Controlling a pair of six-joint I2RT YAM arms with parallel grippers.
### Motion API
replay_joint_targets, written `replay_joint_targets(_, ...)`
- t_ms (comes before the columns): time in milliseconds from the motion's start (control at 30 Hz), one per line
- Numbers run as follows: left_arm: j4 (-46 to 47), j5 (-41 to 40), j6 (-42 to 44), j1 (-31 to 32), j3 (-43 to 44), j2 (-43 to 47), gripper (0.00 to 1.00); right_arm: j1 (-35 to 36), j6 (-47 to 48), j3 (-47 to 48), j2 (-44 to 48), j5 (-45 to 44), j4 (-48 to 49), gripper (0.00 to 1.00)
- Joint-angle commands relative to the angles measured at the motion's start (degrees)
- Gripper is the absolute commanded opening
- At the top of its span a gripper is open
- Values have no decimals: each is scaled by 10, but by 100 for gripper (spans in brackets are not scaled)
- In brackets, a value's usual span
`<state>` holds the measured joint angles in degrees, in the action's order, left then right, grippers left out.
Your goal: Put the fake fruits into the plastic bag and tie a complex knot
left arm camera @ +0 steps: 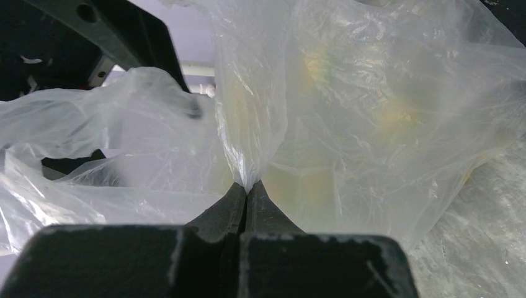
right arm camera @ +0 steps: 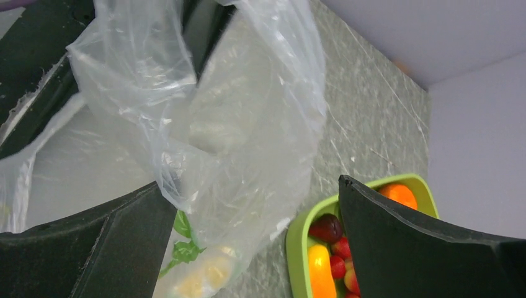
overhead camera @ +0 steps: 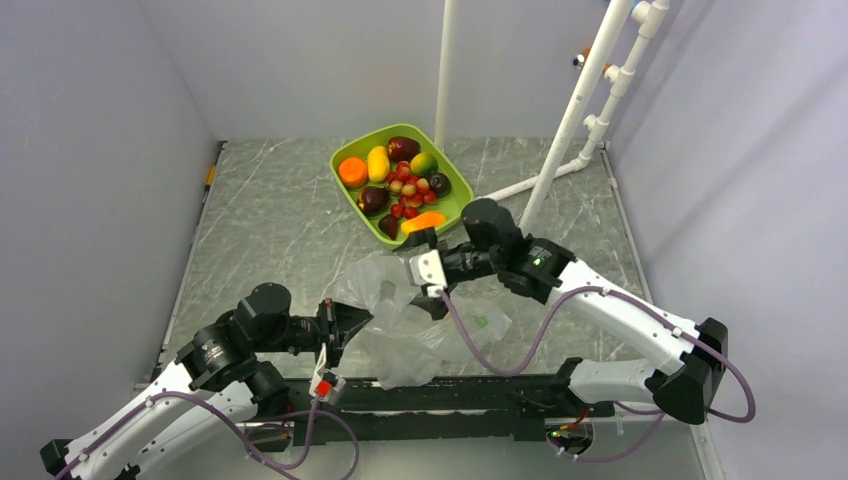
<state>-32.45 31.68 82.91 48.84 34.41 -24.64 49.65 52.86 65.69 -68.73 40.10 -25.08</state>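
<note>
- Two arms lean over the grey worktop [overhead camera: 270,220] when I look down from above. The left arm [overhead camera: 215,350] is low on the left. The right arm [overhead camera: 600,300] comes in from the right.
- Between them the plastic bag [overhead camera: 410,340] lies all crumpled near the front edge. The left jaws are at its left side and the right jaws are at its top.
- Lots of fake fruits [overhead camera: 400,185] sit in the green tray [overhead camera: 362,143] farther back, just behind the right jaws.
- From the left wrist, the left jaws are pressed tight together. A fold of the plastic bag [left arm camera: 372,112] is pinched between them.
- Some yellow blurs [left arm camera: 397,115] show through the plastic, and I cannot tell what they are.
- From the right wrist, the right jaws stand wide apart. The plastic bag [right arm camera: 248,124] hangs over one of them and is not squeezed.
- Low down in the bag I see a green leaf shape [right arm camera: 183,248].
- Past the bag, the green tray [right arm camera: 296,248] rests on the worktop [right arm camera: 372,112] with the fake fruits [right arm camera: 319,270] inside it.
</note>
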Motion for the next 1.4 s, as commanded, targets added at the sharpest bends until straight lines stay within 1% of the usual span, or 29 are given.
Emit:
replay_joint_targets(0, 4, 27, 11, 1, 20, -10, 0, 39, -19, -34, 5, -40, 124, 100)
replay_joint_targets(200, 2, 35, 19, 0, 19, -12, 0, 49, 14, -20, -14, -8, 95, 100)
replay_joint_targets(333, 3, 31, 13, 0, 19, -12, 0, 49, 6, -3, -16, -8, 46, 100)
replay_joint_targets(400, 0, 30, 9, -1, 21, -9, 0, 48, -5, -2, 1, -22, 16, 100)
replay_joint_targets(467, -4, 31, 9, -1, 20, -5, 0, 49, -10, -21, 32, -30, -3, 100)
replay_joint_targets(567, -4, 31, 9, -1, 18, -3, 0, 51, -21, -53, 82, -36, -4, 100)
replay_joint_targets(667, 1, 32, 9, -2, 18, -6, 0, 65, -41, -69, 89, -62, 2, 100)
replay_joint_targets(733, 3, 34, 6, -2, 21, -10, 0, 78, -63, -76, 77, -100, 34, 100)
replay_joint_targets(833, 1, 36, 4, -2, 26, -13, 0, 94, -106, -90, 51, -199, 132, 100)
replay_joint_targets(933, -5, 36, 8, -2, 27, -12, 0, 101, -133, -87, 26, -239, 190, 100)
replay_joint_targets(1133, -8, 46, 12, -3, 24, -12, 0, 127, -140, -130, 19, -246, 323, 100)
replay_joint_targets(1267, -18, 52, 26, -3, 23, -10, 0, 130, -143, -130, -1, -266, 400, 100)
replay_joint_targets(1367, -30, 59, 34, -4, 22, -5, 0, 123, -129, -127, -17, -249, 448, 100)
